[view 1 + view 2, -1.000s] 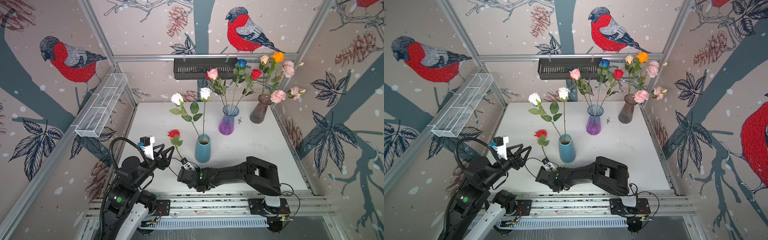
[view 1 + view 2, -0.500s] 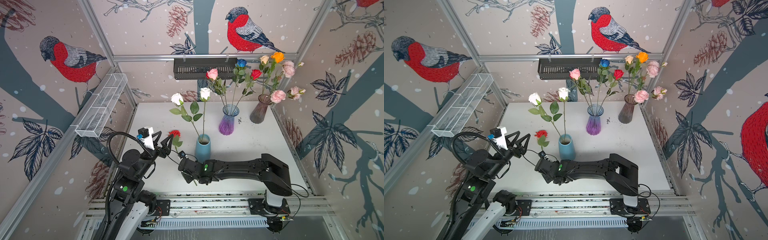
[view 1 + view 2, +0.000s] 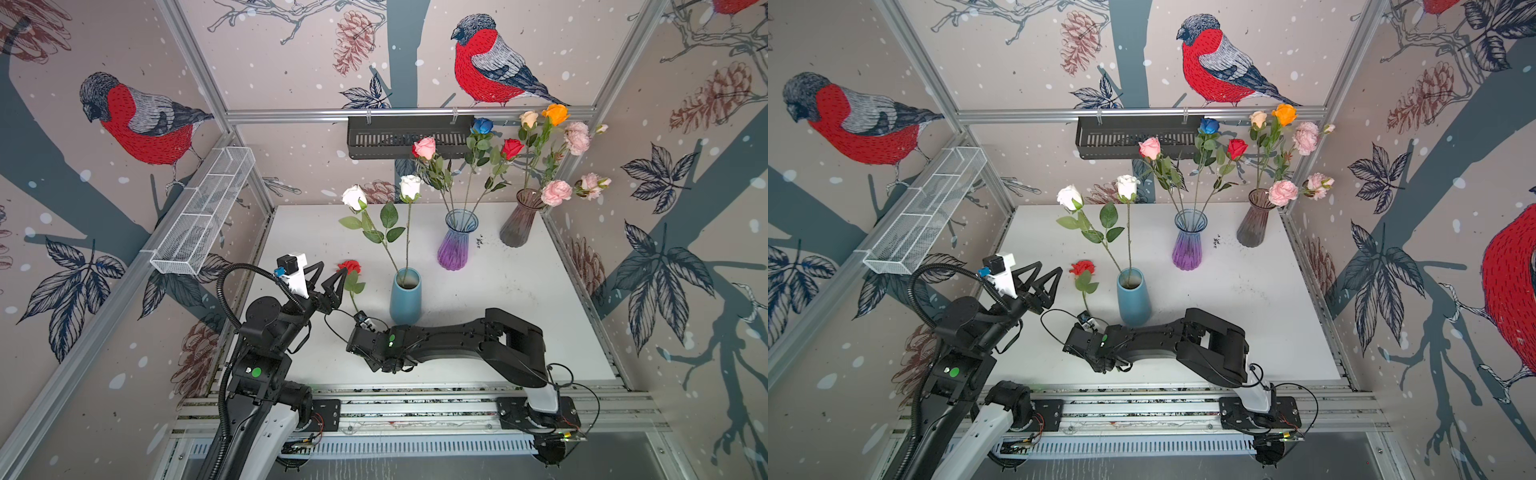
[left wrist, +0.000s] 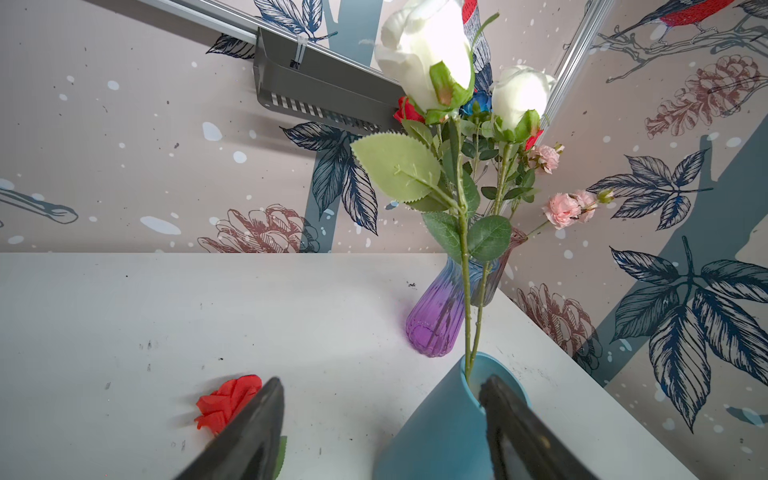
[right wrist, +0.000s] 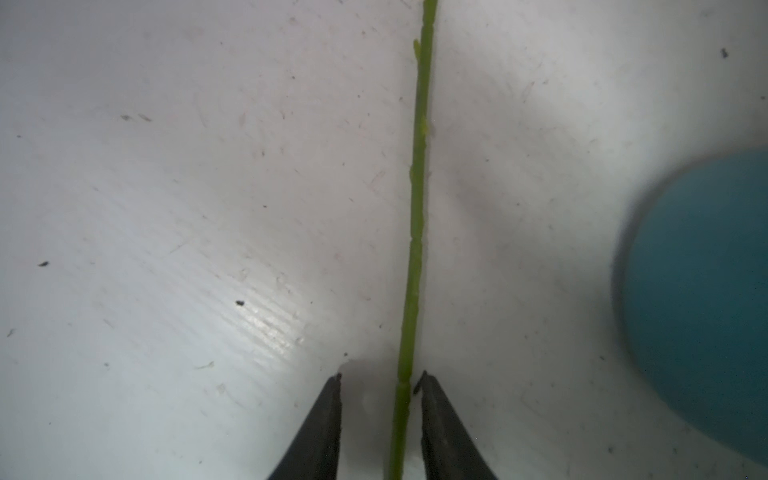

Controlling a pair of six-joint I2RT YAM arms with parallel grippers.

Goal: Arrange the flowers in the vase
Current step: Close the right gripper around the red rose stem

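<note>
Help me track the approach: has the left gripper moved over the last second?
Yes. In a top view the left gripper has moved away from the front rail, its tips now level with the blue vase's rim.

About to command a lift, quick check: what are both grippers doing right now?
Left gripper: jaws open, empty.
Right gripper: jaws open astride the red rose stem, not clamped on it.

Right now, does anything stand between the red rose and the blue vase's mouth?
No object lies between them on the table. But two white roses already stand in the blue vase, one leaning its leaves toward the red rose.
</note>
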